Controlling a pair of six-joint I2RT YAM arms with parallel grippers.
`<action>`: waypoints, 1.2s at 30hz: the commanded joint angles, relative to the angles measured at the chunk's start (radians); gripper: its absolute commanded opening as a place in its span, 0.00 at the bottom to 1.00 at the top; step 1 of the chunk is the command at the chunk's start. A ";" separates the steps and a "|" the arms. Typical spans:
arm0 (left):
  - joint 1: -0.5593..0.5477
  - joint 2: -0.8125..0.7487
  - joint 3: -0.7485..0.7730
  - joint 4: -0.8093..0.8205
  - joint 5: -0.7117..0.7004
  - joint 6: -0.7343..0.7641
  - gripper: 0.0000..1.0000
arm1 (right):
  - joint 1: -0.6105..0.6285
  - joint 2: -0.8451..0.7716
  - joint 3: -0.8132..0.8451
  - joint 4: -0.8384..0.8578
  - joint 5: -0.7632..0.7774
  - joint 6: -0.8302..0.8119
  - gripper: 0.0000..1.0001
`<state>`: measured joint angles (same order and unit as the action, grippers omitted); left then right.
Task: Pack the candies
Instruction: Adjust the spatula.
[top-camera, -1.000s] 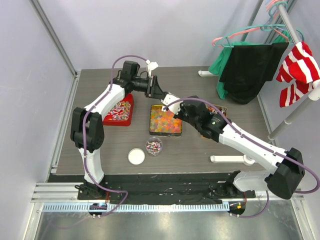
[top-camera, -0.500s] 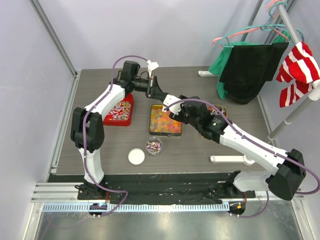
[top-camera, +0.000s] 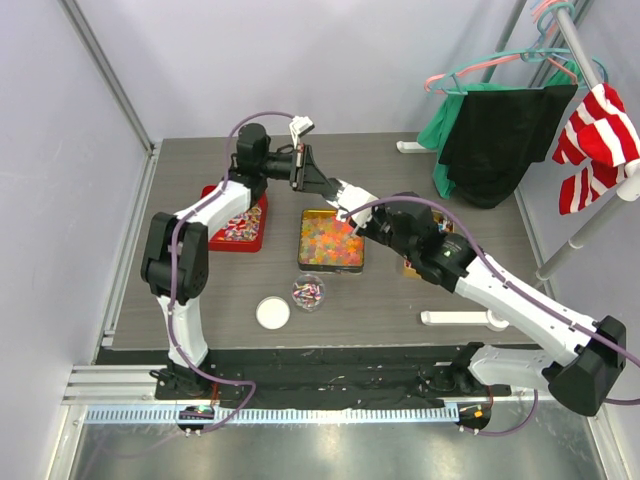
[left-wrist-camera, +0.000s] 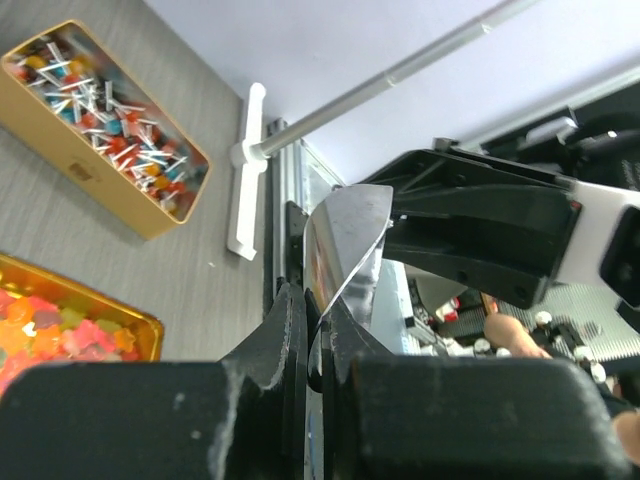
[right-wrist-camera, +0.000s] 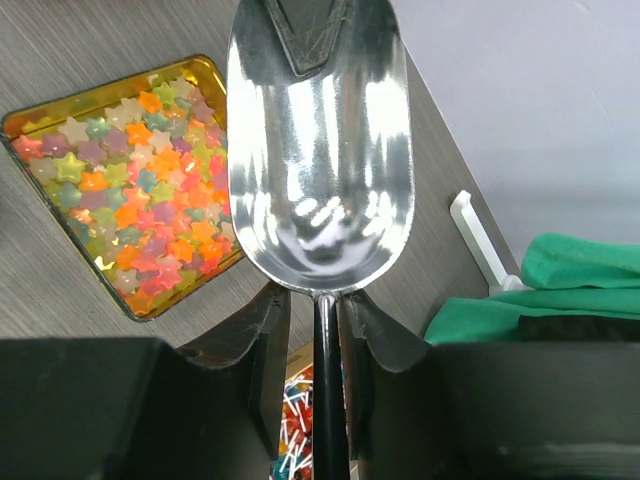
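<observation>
An empty shiny metal scoop (right-wrist-camera: 320, 150) hangs in the air between my two grippers above the back of the gold tin of star gummy candies (top-camera: 330, 242), which also shows in the right wrist view (right-wrist-camera: 125, 180). My right gripper (right-wrist-camera: 322, 300) is part open around the scoop's thin black handle. My left gripper (left-wrist-camera: 318, 310) is shut on the scoop's front rim (left-wrist-camera: 345, 235). From above, the left gripper (top-camera: 320, 182) and right gripper (top-camera: 352, 213) are close together. Wrapped candies fill a red tray (top-camera: 236, 222) and a gold tin (left-wrist-camera: 110, 130). A small glass bowl (top-camera: 308, 292) holds mixed candies.
A white round lid (top-camera: 272, 313) lies beside the bowl. A white bar (top-camera: 462, 318) lies at the front right. A rack with a black and a green garment (top-camera: 495, 140) and striped cloth (top-camera: 598, 145) stands at the back right.
Both grippers, joined on the scoop, have risen slightly. The left wrist has turned and the right arm has stretched further out.
</observation>
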<state>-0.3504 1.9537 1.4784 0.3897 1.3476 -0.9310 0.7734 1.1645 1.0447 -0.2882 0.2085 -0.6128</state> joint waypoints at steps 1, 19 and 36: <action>-0.015 -0.004 -0.004 0.304 0.110 -0.226 0.00 | -0.002 -0.022 0.028 0.026 -0.070 0.022 0.30; -0.047 0.050 0.002 0.354 0.162 -0.275 0.00 | -0.002 0.009 0.152 -0.109 -0.097 -0.005 0.37; -0.042 0.036 0.237 -0.813 -0.125 0.641 0.00 | -0.002 0.046 0.192 -0.129 -0.035 -0.019 0.47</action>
<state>-0.3782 2.0224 1.7241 -0.2367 1.2522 -0.4530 0.7666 1.2133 1.2060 -0.4824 0.1589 -0.6239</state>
